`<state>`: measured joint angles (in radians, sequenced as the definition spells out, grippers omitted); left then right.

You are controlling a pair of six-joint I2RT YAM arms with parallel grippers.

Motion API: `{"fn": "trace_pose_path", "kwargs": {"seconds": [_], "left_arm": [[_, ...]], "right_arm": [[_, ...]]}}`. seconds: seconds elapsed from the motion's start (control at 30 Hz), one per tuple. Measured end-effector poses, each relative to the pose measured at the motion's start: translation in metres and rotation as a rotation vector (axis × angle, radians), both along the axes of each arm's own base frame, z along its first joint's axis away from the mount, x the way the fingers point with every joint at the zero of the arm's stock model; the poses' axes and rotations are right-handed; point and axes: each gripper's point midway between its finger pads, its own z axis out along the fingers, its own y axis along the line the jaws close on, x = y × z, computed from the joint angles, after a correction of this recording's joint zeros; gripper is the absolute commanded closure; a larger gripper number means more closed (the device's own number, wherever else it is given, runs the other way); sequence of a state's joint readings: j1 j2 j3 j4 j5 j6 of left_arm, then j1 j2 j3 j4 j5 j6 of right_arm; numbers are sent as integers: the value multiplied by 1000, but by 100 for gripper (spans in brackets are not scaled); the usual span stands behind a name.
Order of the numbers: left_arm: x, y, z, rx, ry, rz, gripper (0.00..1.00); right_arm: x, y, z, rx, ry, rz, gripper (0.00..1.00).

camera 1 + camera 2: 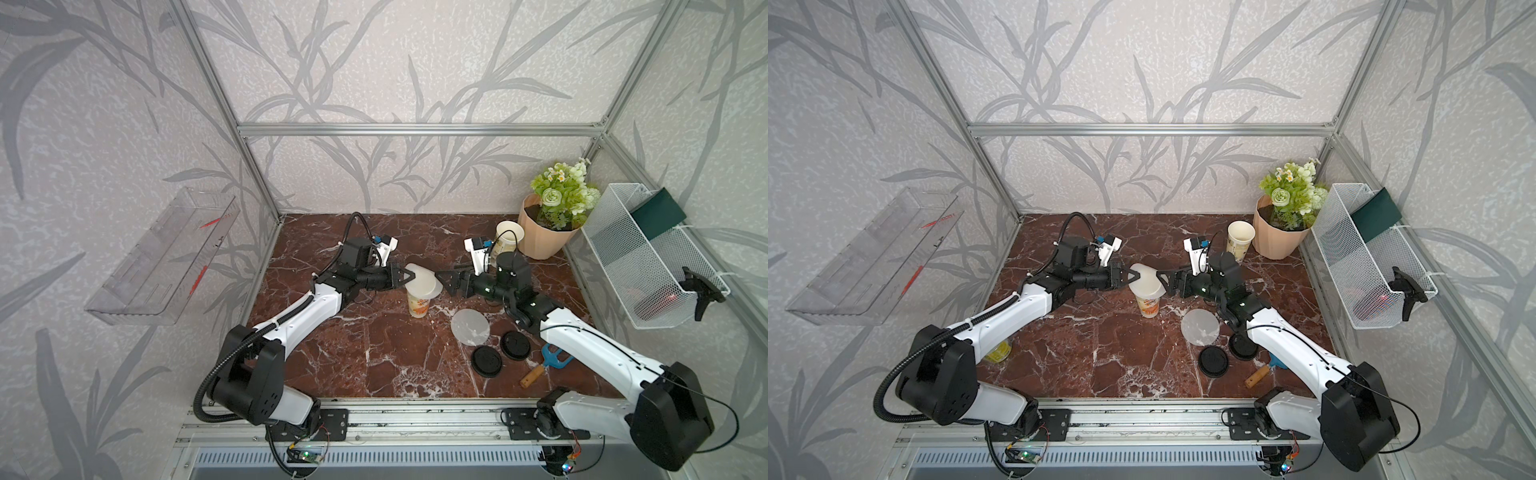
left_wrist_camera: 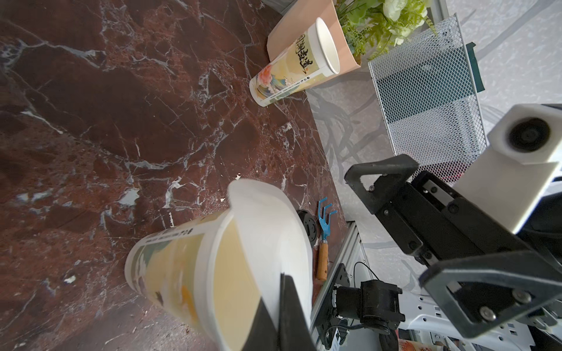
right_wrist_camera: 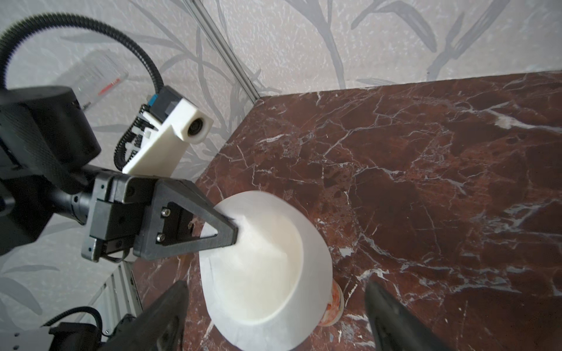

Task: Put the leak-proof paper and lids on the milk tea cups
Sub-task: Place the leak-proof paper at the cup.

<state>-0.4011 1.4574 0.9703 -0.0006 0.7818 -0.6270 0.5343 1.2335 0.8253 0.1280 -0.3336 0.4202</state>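
Translucent whitish round paper disc (image 1: 422, 280) is pinched by left jaws, tilted over tall printed paper cup (image 1: 419, 307). Right jaws are spread wide beside it.

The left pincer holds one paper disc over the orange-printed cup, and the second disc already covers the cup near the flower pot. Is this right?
Not fully. The left pincer holds one paper disc over the orange-printed cup, but the second disc lies flat on the table; the cup near the flower pot is uncovered. Both top views show it.
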Motion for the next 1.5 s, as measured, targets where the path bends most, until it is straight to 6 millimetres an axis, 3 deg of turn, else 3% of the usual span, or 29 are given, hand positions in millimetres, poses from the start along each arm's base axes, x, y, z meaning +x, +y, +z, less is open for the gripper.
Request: {"fn": "trace_pose_path", "kwargs": {"seconds": [0.3,0.7,1.03,1.5], "left_arm": [[2,6,-4,9,9,16,100],[4,12,-9,12,23,29,97],[5,14,-6,-2,16,28,71],[9,20,-4,-11,15,40,66]], "right_arm": [[8,23,-30,-252,11,-13,9],[14,15,-61,-379,45,-54,9],[14,15,-62,-382,44,-57,9],[17,16,-54,-383,20,-59,9]]}}
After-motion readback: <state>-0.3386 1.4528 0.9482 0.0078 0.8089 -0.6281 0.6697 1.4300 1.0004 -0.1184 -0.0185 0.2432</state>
